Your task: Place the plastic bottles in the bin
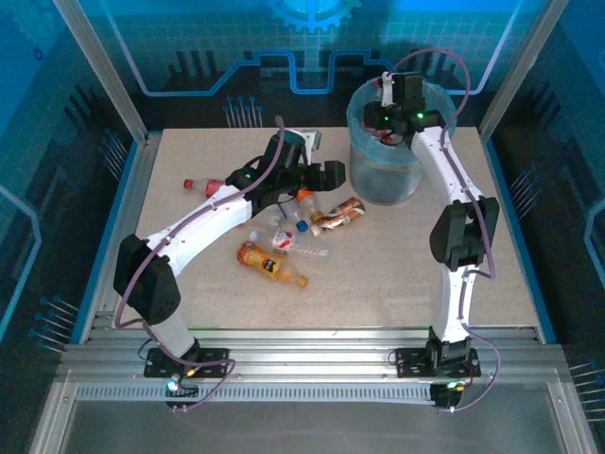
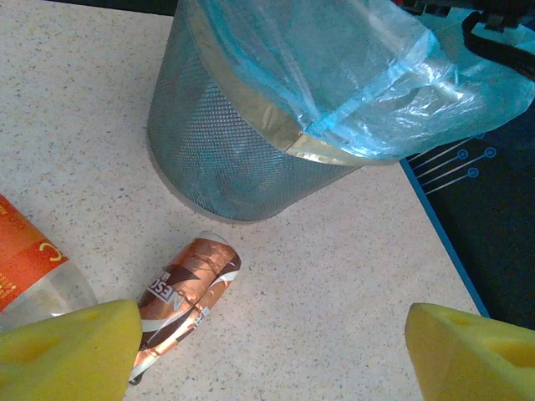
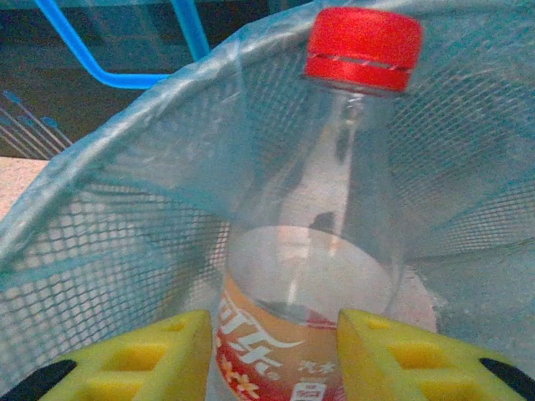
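1. At the far right of the table (image 1: 473, 303), the right gripper (image 3: 276, 355) hangs over the bin (image 1: 383, 180) and grasps a red-capped bottle (image 3: 334, 209). Its yellow pads (image 3: 159, 359) press the labelled lower body from both sides. The cap points away from the wrist, and the bin's mesh wall and pale blue bag (image 3: 125, 209) lie behind it.

2. The left gripper (image 2: 269, 359) hovers over the tabletop near the bin. Its yellow fingers (image 2: 67, 351) are spread wide, with nothing clasped between them.

3. A copper-labelled bottle (image 2: 191, 288) lies on its side close to the foot of the bin, not touching it. One end is hidden behind the left gripper's nearer finger.

4. An orange-labelled bottle (image 2: 29, 267) lies just beside the copper one, cut off by the left edge of the wrist view.

5. From above, more bottles lie loose on the middle of the table, well apart from the bin. A yellow-labelled bottle (image 1: 269, 265) is nearest the arms, and a clear blue-capped bottle (image 1: 301, 227) lies beyond it. Another red-capped one (image 1: 203, 185) lies alone farther left, beside the left arm.
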### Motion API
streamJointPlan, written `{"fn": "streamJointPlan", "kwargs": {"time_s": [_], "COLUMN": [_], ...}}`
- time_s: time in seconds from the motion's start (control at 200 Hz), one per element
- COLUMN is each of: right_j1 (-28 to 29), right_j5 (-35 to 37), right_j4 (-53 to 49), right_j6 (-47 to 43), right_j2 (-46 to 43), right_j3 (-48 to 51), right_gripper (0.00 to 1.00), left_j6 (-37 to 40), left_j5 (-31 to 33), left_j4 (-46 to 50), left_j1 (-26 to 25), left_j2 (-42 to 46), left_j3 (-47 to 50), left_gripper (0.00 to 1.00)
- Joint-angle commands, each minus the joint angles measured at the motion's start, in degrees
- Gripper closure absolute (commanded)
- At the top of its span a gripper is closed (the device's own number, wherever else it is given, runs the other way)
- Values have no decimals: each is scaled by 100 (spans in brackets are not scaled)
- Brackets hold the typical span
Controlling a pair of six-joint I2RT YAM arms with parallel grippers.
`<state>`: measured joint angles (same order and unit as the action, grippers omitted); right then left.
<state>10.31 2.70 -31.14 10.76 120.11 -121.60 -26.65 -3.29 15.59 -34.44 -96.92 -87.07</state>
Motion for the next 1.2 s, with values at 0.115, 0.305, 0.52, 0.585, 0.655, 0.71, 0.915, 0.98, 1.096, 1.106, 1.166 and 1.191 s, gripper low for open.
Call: {"fn": "streamJointPlan", "kwargs": {"time_s": [0.115, 0.305, 0.52, 0.585, 0.655, 0.71, 0.915, 0.98, 1.096, 1.106, 1.166, 1.191], "right_j1": [-86, -72, -38, -7, 61, 130, 422, 561, 1014, 1065, 1371, 1536], "right_j5": [-154, -334, -320, -233, -57, 116, 632, 703, 848, 847, 685, 537], "right_j4": [-261, -175, -363, -508, -635, -674, -679, -748, -780, -780, -810, -838], "right_j6": [183, 345, 308, 279, 268, 268, 281, 220, -178, -226, -621, -835], "right_j2": [64, 10, -194, -234, -306, -398, -802, -925, -1257, -1281, -1465, -1563], "right_j3": [273, 689, 338, 1, -338, -480, -716, -790, -724, -714, -582, -480], "right_gripper": [55, 57, 57, 56, 52, 45, 23, 23, 24, 24, 24, 23], "left_j6": [-24, -24, -10, 21, 46, 75, 220, 301, 494, 510, 593, 615], "left_j5": [-46, -105, -152, -141, -135, -120, 28, 97, 348, 378, 545, 614], "left_j4": [-215, -206, -206, -204, -191, -180, -53, 7, 148, 157, 234, 271], "left_j1": [110, 159, 236, 255, 279, 293, 306, 311, 316, 315, 339, 351], "left_j2": [306, 298, 331, 379, 460, 550, 1049, 1274, 1826, 1879, 2219, 2366], "left_j3": [346, 472, 442, 377, 316, 279, 327, 449, 864, 917, 1257, 1406], "left_gripper": [17, 17, 17, 16, 17, 17, 16, 16, 14, 14, 14, 13]}}
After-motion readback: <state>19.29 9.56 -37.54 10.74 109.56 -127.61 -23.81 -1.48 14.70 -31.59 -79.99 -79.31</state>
